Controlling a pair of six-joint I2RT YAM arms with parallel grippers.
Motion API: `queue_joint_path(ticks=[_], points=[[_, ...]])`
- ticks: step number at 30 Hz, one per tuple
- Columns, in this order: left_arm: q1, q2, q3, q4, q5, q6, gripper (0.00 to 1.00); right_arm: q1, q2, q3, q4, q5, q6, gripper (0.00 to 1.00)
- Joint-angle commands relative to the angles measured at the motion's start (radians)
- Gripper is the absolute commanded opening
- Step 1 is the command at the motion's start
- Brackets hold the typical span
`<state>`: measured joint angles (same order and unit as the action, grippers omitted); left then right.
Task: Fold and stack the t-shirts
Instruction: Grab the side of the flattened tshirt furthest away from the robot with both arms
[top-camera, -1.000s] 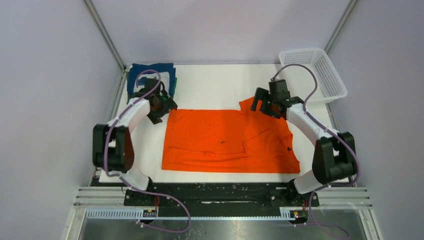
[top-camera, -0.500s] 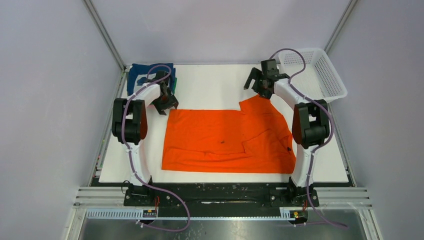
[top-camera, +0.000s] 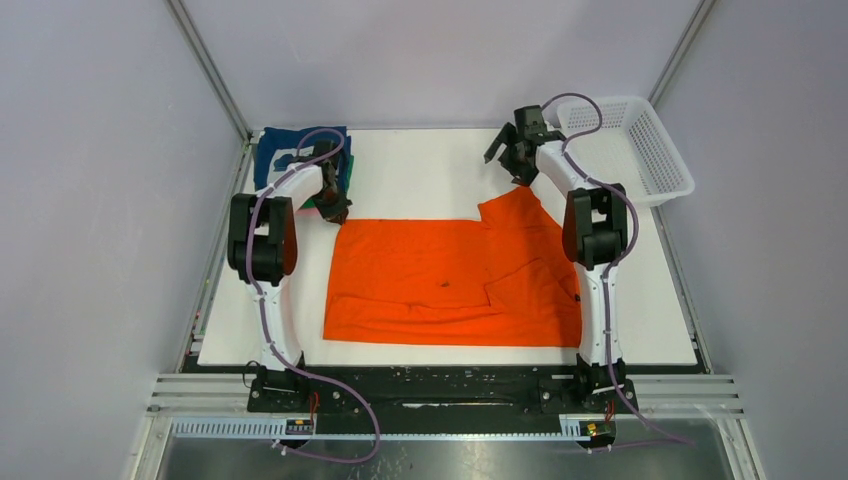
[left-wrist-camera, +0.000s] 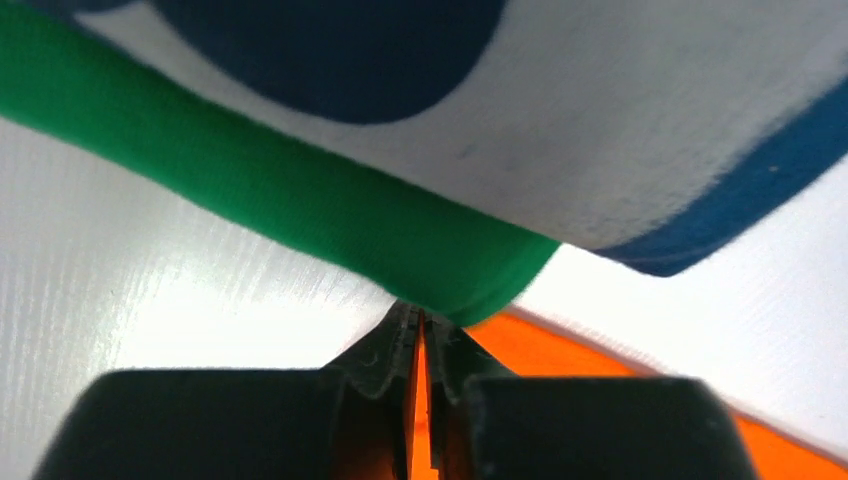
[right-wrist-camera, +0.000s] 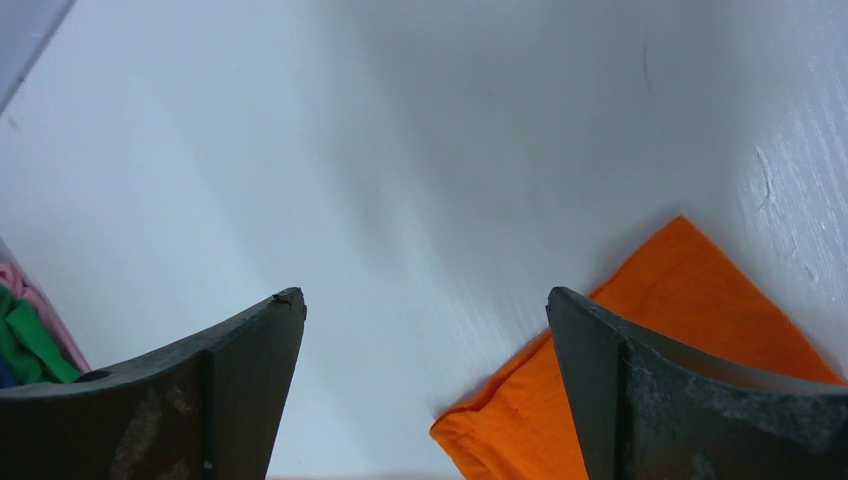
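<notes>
The orange t-shirt (top-camera: 450, 270) lies spread flat mid-table. My left gripper (top-camera: 334, 210) sits at its far-left corner, jaws shut with a sliver of orange cloth (left-wrist-camera: 418, 400) pinched between them. Just beyond the left gripper (left-wrist-camera: 420, 315) lies the folded stack at the back left: the navy t-shirt (top-camera: 300, 150) with white print on top, and the green t-shirt (left-wrist-camera: 300, 200) under it. A pink t-shirt edge (right-wrist-camera: 15, 285) shows in the right wrist view. My right gripper (top-camera: 508, 160) hangs open above the table just past the orange sleeve corner (right-wrist-camera: 680, 290), holding nothing.
A white mesh basket (top-camera: 625, 145) stands at the back right, close to the right arm. Bare white table (top-camera: 420, 170) lies between the two grippers. Grey walls enclose the table on three sides.
My left gripper moved to the orange shirt's far-left corner and closed on it. My right arm reached farther back past the sleeve corner, staying open.
</notes>
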<state>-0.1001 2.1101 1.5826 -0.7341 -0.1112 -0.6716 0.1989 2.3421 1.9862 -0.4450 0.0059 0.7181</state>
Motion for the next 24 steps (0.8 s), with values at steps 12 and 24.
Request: queue_joint_path(ticks=[12, 24], points=[[-0.004, -0.047, -0.047, 0.017, 0.026, 0.071, 0.0, -0.033, 0.163, 0.483, -0.492, -0.225, -0.768, 1.0], [-0.004, -0.078, -0.057, 0.032, 0.067, 0.08, 0.0, -0.041, 0.31, 0.615, -0.81, -0.074, -0.891, 1.0]])
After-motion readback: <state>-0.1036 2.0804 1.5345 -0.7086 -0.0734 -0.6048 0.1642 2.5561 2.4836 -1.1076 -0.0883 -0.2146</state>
